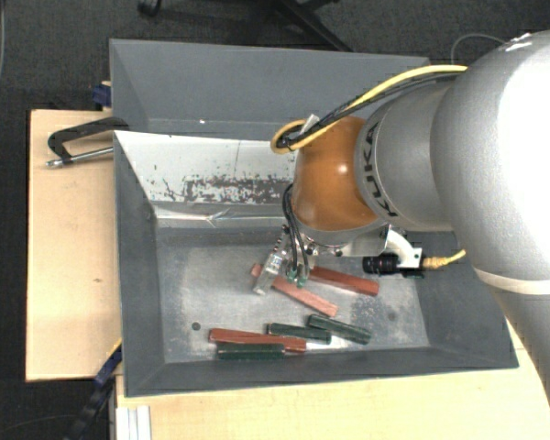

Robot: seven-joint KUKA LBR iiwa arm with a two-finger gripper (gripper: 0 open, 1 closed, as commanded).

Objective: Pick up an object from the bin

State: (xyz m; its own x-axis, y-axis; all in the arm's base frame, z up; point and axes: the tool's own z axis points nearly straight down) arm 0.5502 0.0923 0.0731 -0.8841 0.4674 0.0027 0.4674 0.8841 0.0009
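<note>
In the camera view the arm comes in from the right, and its pincer [291,271] hangs low over the middle of the grey metal bin [136,246]. Its tip is right at the upper-left end of a pale red flat stick [304,294] that lies slantwise on the bin floor. I cannot tell whether the pincer is open or closed, since the orange wrist cover [335,177] hides much of it, and nothing can be seen held.

Just to the right lies a darker red flat stick [346,283]. Nearer the front wall are three short dark green sticks and a long red-brown stick [257,338], close together.

As I judge it, the step in hand is the descent onto the pale red stick, with the grasp not yet made. The next move calls for closing across the stick's narrow width, then lifting straight up, clear of the darker neighbour.
</note>
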